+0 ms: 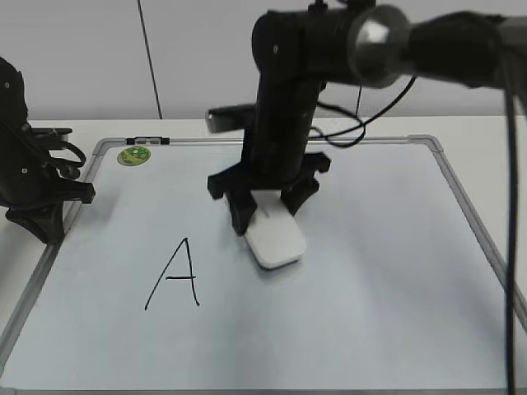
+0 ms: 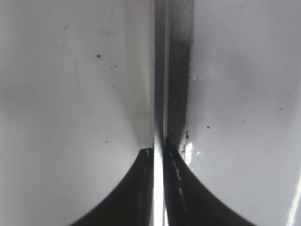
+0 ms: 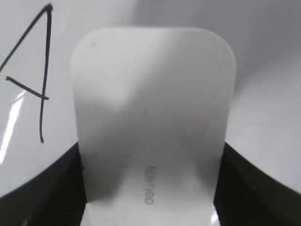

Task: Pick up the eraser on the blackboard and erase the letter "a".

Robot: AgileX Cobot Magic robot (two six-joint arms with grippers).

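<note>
One gripper (image 1: pixel 265 207), our right, clamps the eraser (image 1: pixel 276 239) above the blackboard (image 1: pixel 370 271); left gripper (image 2: pixel 158 155) pressed closed, idle far left.

Letter "a" visible — eraser (image 1: pixel 275 239) lettering blurred.

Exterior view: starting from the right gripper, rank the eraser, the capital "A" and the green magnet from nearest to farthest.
From the right gripper:
1. eraser, held between its fingers, mid-board.
2. capital "A", to the left and nearer the front edge of the blackboard.
3. green magnet, at the far left corner of the board.
</note>
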